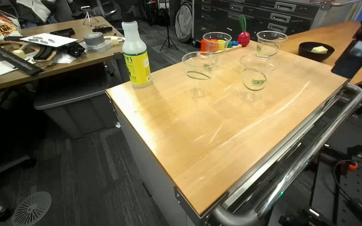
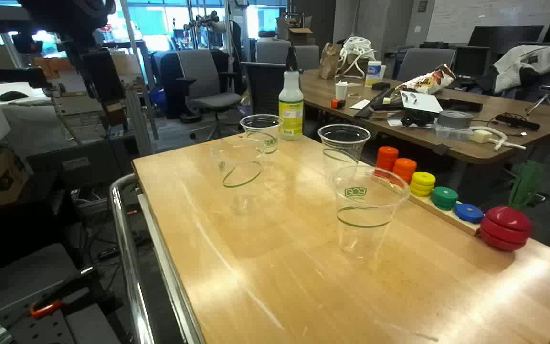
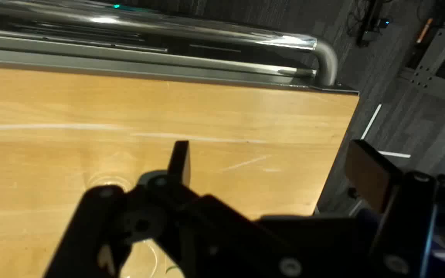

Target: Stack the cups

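Observation:
Several clear cups with green print stand upright and apart on the wooden cart top. The near-handle cup [image 1: 256, 75] also shows in an exterior view [image 2: 239, 174]. A cup near the bottle [image 1: 200, 67] also shows there [image 2: 261, 129]. A cup by the toy [image 1: 216, 44] shows there too [image 2: 344, 150]. The cup nearest the radish [image 1: 270, 45] also shows there [image 2: 365, 217]. My gripper [image 3: 272, 158] is open and empty, raised at the handle side, away from the cups; it shows in both exterior views [image 1: 353, 58] [image 2: 105, 83]. In the wrist view, cup parts [image 3: 141, 258] are mostly hidden by the gripper.
A yellow-green bottle [image 1: 138, 61] stands at a table corner. A rainbow toy [image 2: 420, 184] and a red radish toy [image 2: 506, 227] line the far edge. A metal handle [image 1: 294, 169] runs along one side. A black bowl [image 1: 316, 51] sits on a neighbouring table.

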You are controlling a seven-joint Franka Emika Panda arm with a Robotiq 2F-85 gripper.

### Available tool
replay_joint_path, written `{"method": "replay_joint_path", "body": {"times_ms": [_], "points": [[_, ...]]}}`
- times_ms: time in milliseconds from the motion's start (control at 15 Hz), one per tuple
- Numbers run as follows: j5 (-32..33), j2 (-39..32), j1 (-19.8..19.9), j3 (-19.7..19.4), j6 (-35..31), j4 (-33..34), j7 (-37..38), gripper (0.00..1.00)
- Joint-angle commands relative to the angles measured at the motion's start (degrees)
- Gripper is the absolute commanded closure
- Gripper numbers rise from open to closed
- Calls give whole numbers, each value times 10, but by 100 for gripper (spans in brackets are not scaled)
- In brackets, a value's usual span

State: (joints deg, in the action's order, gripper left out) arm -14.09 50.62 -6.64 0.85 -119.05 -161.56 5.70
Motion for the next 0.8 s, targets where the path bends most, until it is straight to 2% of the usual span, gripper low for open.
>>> {"method": "replay_joint_path", "body": {"times_ms": [0, 733], "points": [[-5, -1, 6, 5, 9, -5, -4, 0], [-6, -16, 9, 6, 1, -11, 0, 0]]}}
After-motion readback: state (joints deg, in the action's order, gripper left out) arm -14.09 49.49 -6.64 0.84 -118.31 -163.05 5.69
